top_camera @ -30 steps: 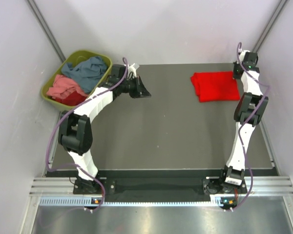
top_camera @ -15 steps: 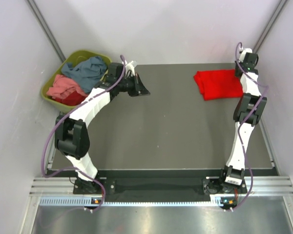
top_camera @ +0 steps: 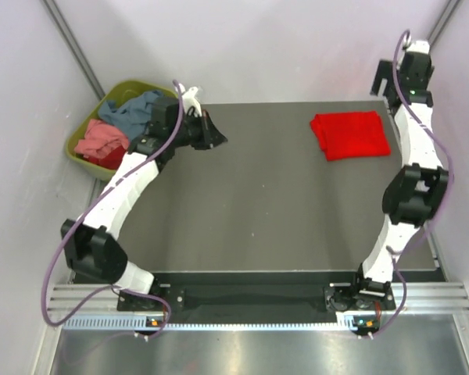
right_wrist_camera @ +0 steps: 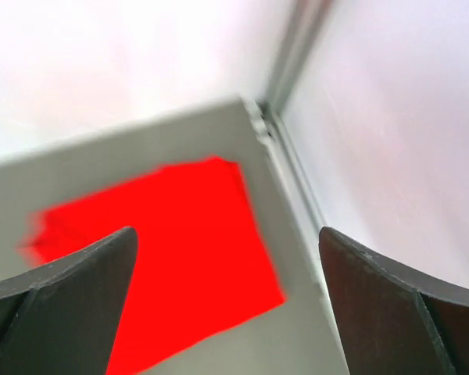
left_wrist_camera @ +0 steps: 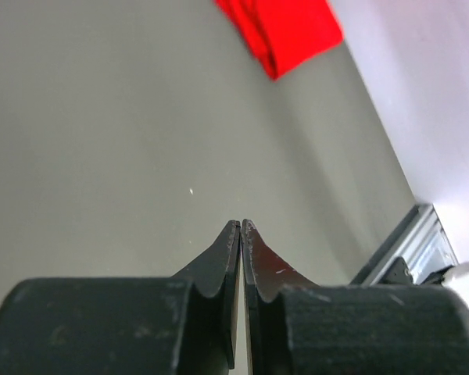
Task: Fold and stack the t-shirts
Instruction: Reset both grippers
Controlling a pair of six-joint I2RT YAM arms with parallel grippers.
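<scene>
A folded bright red t-shirt point(top_camera: 350, 134) lies flat at the table's far right; it also shows in the left wrist view point(left_wrist_camera: 285, 31) and the right wrist view point(right_wrist_camera: 164, 250). My right gripper point(right_wrist_camera: 227, 234) hangs above it, open wide, with nothing between its fingers; from above it sits high by the back right corner point(top_camera: 399, 94). My left gripper point(top_camera: 221, 141) is shut and empty point(left_wrist_camera: 241, 225), over bare table next to the tub. Slate blue-grey point(top_camera: 137, 113), salmon pink point(top_camera: 102, 139) and darker red point(top_camera: 113, 160) t-shirts lie crumpled in the tub.
The olive-green plastic tub point(top_camera: 82, 152) stands off the table's far left corner. Pale walls close in behind and on both sides. A metal rail point(right_wrist_camera: 297, 168) runs along the table's right edge, beside the red shirt.
My right gripper has opened, let go of the red t-shirt and risen toward the back corner. The shirt slid slightly right, then stayed. My left arm has swung back and left toward the tub.
</scene>
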